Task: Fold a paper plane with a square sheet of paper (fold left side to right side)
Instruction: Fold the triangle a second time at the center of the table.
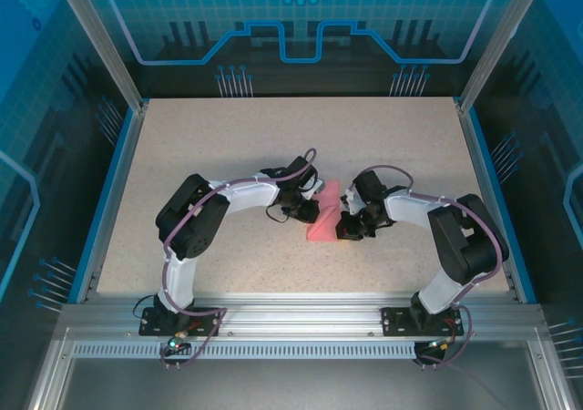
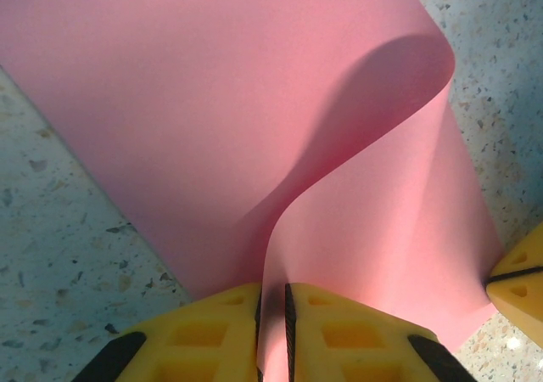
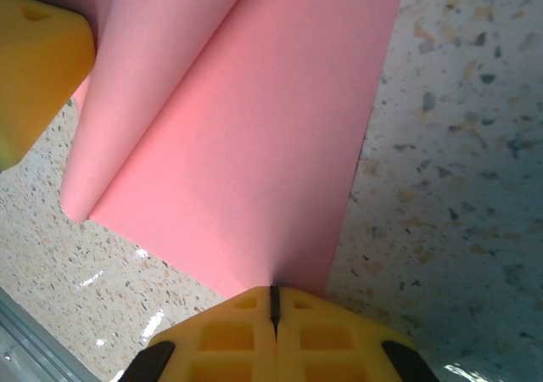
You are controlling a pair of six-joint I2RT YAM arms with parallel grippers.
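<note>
The square sheet of paper (image 1: 326,217) is salmon pink and lies mid-table between both arms. My left gripper (image 1: 306,211) comes at it from the left. In the left wrist view, a flap of the sheet (image 2: 212,102) curls up off the table, and its edge runs between the nearly closed jaws of the left gripper (image 2: 271,293). My right gripper (image 1: 352,228) is shut, and in the right wrist view its tip (image 3: 273,290) rests on the near edge of the flat part of the sheet (image 3: 254,144). The lifted part forms a soft roll at the left there.
The speckled table top (image 1: 228,137) has bare room all round the sheet. A metal rail (image 1: 301,319) runs along the near edge, and blue borders (image 1: 109,191) line the sides. Part of the other gripper shows in each wrist view (image 2: 519,280) (image 3: 34,68).
</note>
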